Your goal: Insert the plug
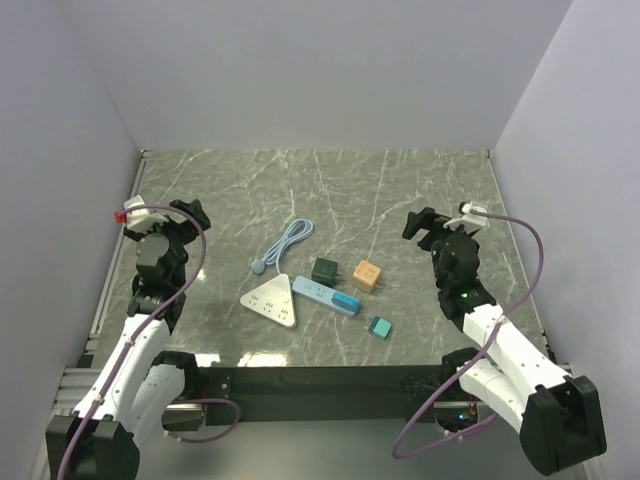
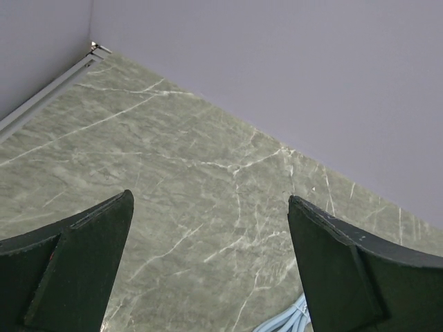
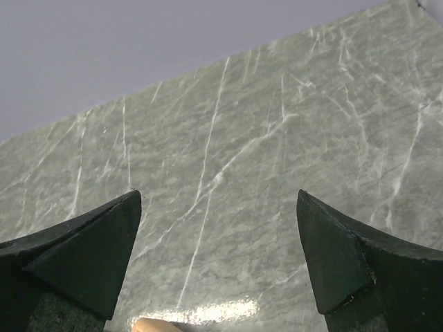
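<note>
Left wrist: left end effector (image 2: pixel 210 207) gapes wide, empty, above the worktop (image 2: pixel 208 138). Right wrist: right end effector (image 3: pixel 218 200) equally spread, empty. Top: black plug (image 1: pixel 325 269) and orange plug (image 1: pixel 367 276) crowd the strip (image 1: pixel 272 299) mid-worktop — a careless reach could take the wrong one or scatter neighbours.

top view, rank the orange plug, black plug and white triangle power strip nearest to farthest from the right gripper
From the right gripper:
1. orange plug, table middle, just to the gripper's left.
2. black plug, beside the orange one, further left.
3. white triangular power strip, furthest left.
</note>
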Controlling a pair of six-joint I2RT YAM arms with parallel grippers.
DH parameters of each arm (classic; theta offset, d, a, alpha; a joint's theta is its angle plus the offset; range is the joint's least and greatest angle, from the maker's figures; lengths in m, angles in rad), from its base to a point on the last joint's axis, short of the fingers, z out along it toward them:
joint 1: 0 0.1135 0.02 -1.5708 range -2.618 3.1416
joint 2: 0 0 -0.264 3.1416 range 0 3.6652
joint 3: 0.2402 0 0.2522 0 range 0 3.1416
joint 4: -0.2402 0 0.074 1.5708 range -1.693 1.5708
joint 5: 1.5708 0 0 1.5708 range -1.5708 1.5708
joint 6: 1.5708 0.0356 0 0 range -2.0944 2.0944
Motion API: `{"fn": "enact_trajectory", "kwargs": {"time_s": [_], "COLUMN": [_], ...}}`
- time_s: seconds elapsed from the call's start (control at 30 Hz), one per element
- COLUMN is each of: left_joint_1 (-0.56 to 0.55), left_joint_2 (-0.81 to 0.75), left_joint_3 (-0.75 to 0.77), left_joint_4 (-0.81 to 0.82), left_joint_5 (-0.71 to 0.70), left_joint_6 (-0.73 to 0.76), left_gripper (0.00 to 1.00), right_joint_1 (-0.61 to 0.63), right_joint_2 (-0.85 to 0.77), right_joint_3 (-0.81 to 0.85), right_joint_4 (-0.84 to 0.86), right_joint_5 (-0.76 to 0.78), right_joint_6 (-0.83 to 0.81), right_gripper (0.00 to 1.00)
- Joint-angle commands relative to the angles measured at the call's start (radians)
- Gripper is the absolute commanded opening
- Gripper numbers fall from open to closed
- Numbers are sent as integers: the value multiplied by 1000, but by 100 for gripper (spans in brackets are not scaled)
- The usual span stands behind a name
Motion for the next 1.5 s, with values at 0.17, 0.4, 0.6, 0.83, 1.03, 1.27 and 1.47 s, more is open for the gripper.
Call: {"fn": "enact_trajectory", "kwargs": {"time_s": [0.17, 0.4, 0.6, 0.83, 1.03, 1.27, 1.47], "left_joint_1": [-5, -3, -49, -235, -280, -289, -295], "left_joint_2": [23, 33, 95, 181, 227, 242, 231], "left_joint_3": [32, 23, 40, 69, 78, 78, 69], "left_joint_4": [-20, 3, 39, 93, 113, 133, 141], "left_joint_5": [-11, 27, 41, -74, -76, -57, -63], "left_joint_6": [-10, -17, -8, 72, 89, 98, 98], "left_gripper": [99, 100, 100, 100, 99, 100, 99], "right_joint_1": [70, 159, 217, 244, 286, 323, 363], "right_joint_2": [3, 44, 85, 208, 329, 414, 461], "right_joint_3": [66, 106, 143, 207, 258, 255, 280], "right_joint_4": [-38, -168, -320, -405, -472, -473, -488], "right_joint_5": [16, 124, 138, 98, 96, 66, 70], "right_joint_6": [22, 62, 130, 180, 226, 286, 317], "right_gripper": [98, 97, 96, 96, 96, 96, 96]}}
